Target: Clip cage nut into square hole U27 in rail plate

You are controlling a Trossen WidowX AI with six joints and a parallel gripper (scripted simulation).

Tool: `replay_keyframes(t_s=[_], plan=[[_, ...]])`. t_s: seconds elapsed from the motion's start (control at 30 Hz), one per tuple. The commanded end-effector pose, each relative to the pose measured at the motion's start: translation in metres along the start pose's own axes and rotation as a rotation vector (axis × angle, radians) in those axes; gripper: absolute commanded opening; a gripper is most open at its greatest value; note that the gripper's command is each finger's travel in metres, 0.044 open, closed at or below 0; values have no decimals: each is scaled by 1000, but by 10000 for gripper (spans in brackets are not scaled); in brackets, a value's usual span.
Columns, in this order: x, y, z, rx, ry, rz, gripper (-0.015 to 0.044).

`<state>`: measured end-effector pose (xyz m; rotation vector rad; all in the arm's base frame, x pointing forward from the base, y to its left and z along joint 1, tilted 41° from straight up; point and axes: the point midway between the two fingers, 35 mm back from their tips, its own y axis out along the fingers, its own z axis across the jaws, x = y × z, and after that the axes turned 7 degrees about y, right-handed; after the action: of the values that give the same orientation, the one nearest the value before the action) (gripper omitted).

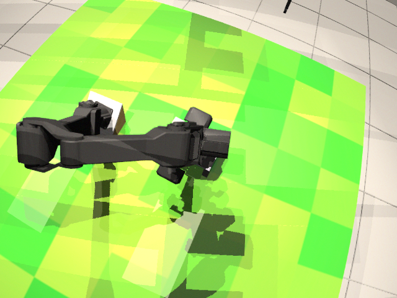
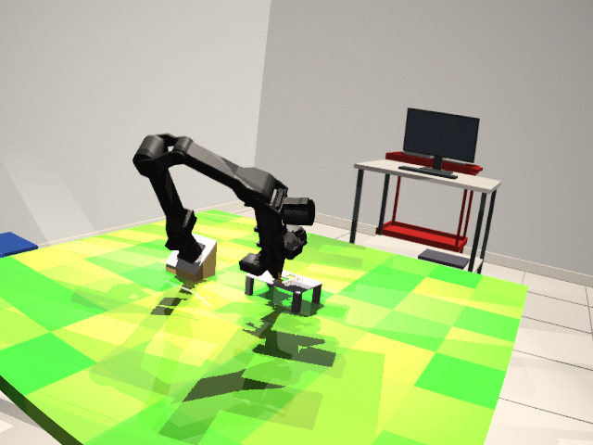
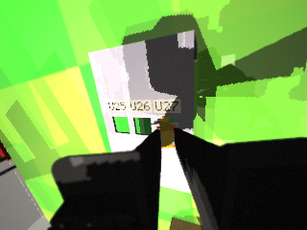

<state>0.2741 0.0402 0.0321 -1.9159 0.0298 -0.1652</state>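
Cage nut (image 2: 279, 275) (image 3: 167, 132) and end effector (image 2: 277, 273) (image 3: 166, 133) have come together over the rail plate (image 1: 209, 167) (image 2: 309, 282) (image 3: 107, 77), and from where I stand the picking up looks done. The fingers are pinching the nut, a small brassy thing, between their tips. It sits at the U27 end of the rail plate, just below the U27 label (image 3: 166, 105) as the wrist view has it, with the open squares under U25 and U26 off to one side. The rail plate itself stands on short legs above the bench (image 1: 324, 192) (image 2: 407, 306) (image 3: 29, 53). Whether the wings have gone through the rail plate's hole I cannot tell; the fingers and a heavy shadow cover that spot. I'd judge the job to be at the hooking-in stage. Left to do, as I see it: get both wings under the rail plate, let them spring out, see the flanges rest on top, then open up and back off clear.
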Motion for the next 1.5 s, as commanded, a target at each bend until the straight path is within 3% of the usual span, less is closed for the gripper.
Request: replay_keyframes(t_s=[0.0,1.47], plan=[[0,0,0,11,-2,3,32],[1,0,-5,59,-3,9,32]])
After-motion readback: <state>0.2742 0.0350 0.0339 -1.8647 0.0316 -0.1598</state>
